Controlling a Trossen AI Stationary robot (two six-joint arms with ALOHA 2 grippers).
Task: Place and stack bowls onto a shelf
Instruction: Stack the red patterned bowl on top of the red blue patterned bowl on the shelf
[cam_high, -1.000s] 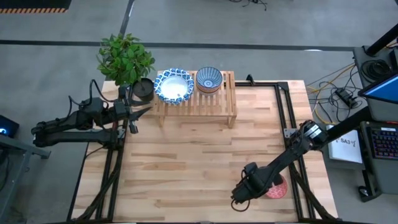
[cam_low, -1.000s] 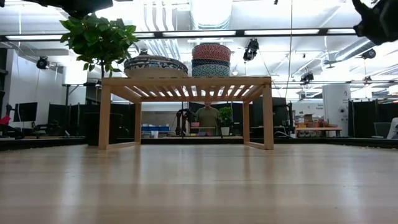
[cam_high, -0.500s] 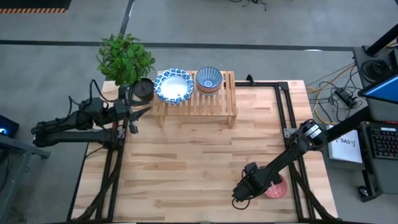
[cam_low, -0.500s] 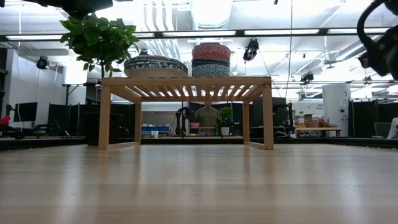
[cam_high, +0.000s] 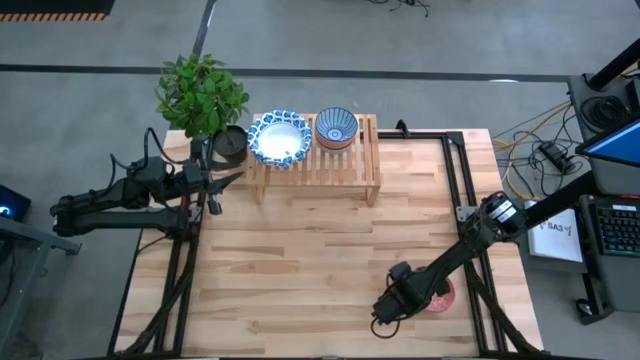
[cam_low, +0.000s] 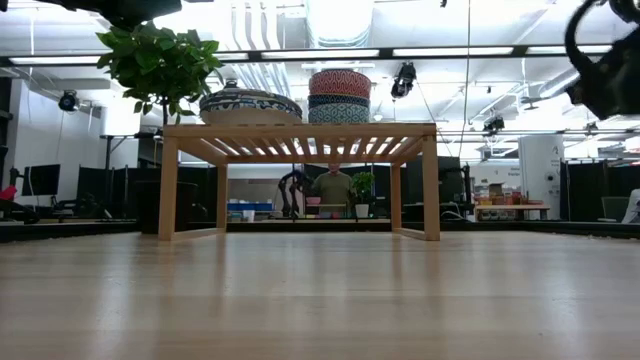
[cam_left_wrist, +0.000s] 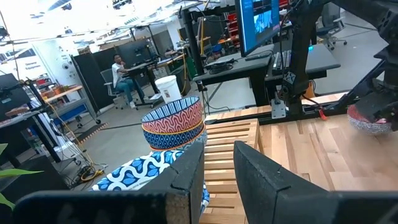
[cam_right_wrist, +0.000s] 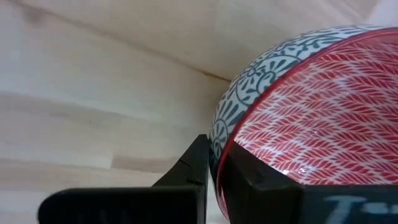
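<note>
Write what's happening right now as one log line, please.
right gripper: clamped on red bowl rim, near table corner | left gripper: waiting by shelf | shelf: wide-bowl stack, small-bowl stack

Plank table (cam_high: 300, 270) with shelf (cam_high: 345, 165), plant pot (cam_high: 230, 145), red bowl (cam_high: 442, 296).

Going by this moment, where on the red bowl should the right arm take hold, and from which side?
By the rim. The red bowl sits upright on the table, open upward, so its thin wall suits one finger inside, one outside. The right gripper already straddles the rim on the side towards the table's middle; that looks sound.
</note>
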